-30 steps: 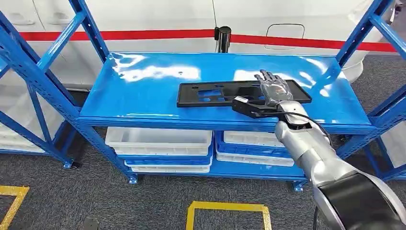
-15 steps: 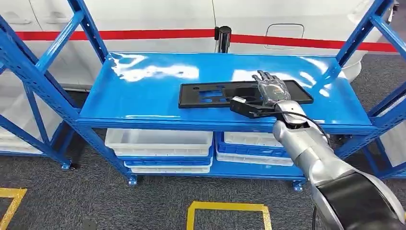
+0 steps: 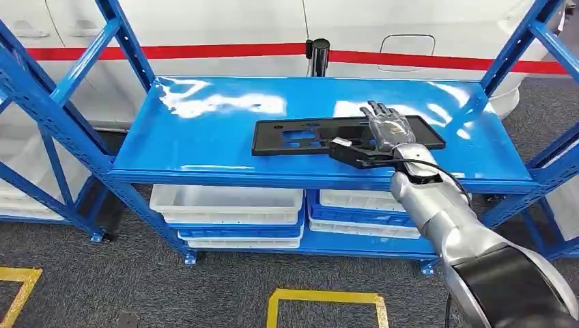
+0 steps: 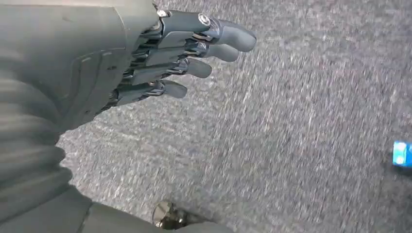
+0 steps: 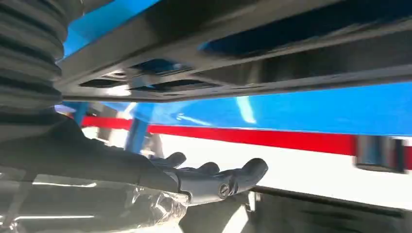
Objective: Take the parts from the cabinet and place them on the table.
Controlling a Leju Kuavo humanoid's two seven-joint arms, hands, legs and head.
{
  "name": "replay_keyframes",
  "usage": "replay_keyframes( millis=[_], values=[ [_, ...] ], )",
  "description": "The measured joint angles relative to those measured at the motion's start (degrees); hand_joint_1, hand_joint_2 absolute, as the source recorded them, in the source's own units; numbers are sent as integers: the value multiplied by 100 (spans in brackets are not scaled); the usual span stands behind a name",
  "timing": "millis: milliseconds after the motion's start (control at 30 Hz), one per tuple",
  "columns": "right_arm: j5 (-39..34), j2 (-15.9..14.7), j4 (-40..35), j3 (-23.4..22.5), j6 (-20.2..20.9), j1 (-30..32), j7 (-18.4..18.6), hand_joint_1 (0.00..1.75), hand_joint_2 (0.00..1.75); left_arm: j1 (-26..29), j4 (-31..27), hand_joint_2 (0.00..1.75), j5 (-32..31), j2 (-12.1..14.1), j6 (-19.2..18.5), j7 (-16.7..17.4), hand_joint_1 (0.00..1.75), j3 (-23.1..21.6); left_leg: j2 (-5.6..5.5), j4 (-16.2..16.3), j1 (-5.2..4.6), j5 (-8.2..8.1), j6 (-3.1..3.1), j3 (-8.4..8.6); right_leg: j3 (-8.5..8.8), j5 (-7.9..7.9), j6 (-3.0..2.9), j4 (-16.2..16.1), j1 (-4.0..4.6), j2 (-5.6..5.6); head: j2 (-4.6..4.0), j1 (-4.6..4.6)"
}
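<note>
Under my right hand (image 3: 387, 128) lies the black plate (image 3: 307, 134), flat on the blue shelf (image 3: 205, 130) of the cabinet. My fingers (image 3: 379, 111) are stretched out straight over its far portion, not wrapped round anything; whether the palm actually presses the plate, I can't tell. My left hand (image 4: 145, 63) hangs over grey carpet (image 4: 291, 121), fingers apart, holding nothing. So by my reckoning nothing's done yet: the plate is not gripped, not lifted, and the carry to the table is all ahead.
</note>
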Motion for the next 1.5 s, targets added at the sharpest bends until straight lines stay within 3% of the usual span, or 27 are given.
replay_keyframes(
  millis=[33,67,333,433,533,600,667,900,933,1167,1433,1467,1500],
  values=[
    [0,2,0,-4,7,0,-31,0,175,-2,0,175,0,-2,0,-2,0,0,6,10,-1,20,99,-3,3,0,-1,5,8,16,0,-15],
    [-2,2,0,-7,20,6,-48,0,175,-1,0,175,0,4,0,-7,0,0,11,9,2,15,113,4,5,0,-1,5,13,23,0,0],
    [120,-2,0,-7,13,11,24,0,175,-2,0,175,22,2,123,-199,0,13,21,-5,41,22,119,12,-1,-4,-18,11,70,38,0,-7],
    [171,-9,0,-7,13,11,24,0,175,0,0,175,68,-7,458,-567,0,66,22,-11,41,28,92,11,-4,-4,-36,11,76,37,0,-5],
    [201,-18,0,-7,4,11,22,0,175,2,0,175,77,-17,647,-1064,0,131,22,-20,45,21,-58,13,-8,-4,-37,14,78,36,0,-7],
    [212,-24,0,-7,2,11,4,0,175,1,0,175,77,-31,810,-1141,0,162,24,-20,45,22,-97,11,-8,-4,-37,14,77,36,0,-4],
    [221,-24,0,-7,2,11,4,0,175,2,0,175,77,-39,813,-1165,0,199,24,-20,42,21,-122,10,-9,-4,-37,14,74,36,0,-4],
    [238,-22,0,-7,2,10,4,0,175,2,0,175,68,-46,807,-1163,0,251,19,-2,16,20,-121,-3,-7,-1,-33,12,50,30,0,-2],
    [240,-22,0,-7,2,10,7,0,175,2,0,0,68,-46,807,-1165,0,254,19,-2,10,20,-121,-3,-7,-1,-32,12,48,30,0,-2],
    [271,-22,0,-33,2,10,26,0,175,0,0,0,-6,-48,687,-931,0,275,19,0,-4,20,-119,-3,-8,1,-29,12,29,30,0,-4],
    [293,-26,0,-79,9,10,59,0,175,-2,0,0,-57,-50,570,-909,0,280,19,1,-3,20,-118,-1,-9,1,-29,11,29,30,0,-4],
    [295,-35,0,-81,7,11,59,0,175,-5,0,175,-72,-50,507,-940,0,280,19,1,-3,20,-118,-1,-8,1,-29,11,29,30,0,-5],
    [295,-46,0,-85,4,11,59,0,175,-10,0,175,-85,-52,496,-953,0,278,19,0,-3,20,-118,-1,-8,1,-29,12,29,30,0,-2]
  ],
)
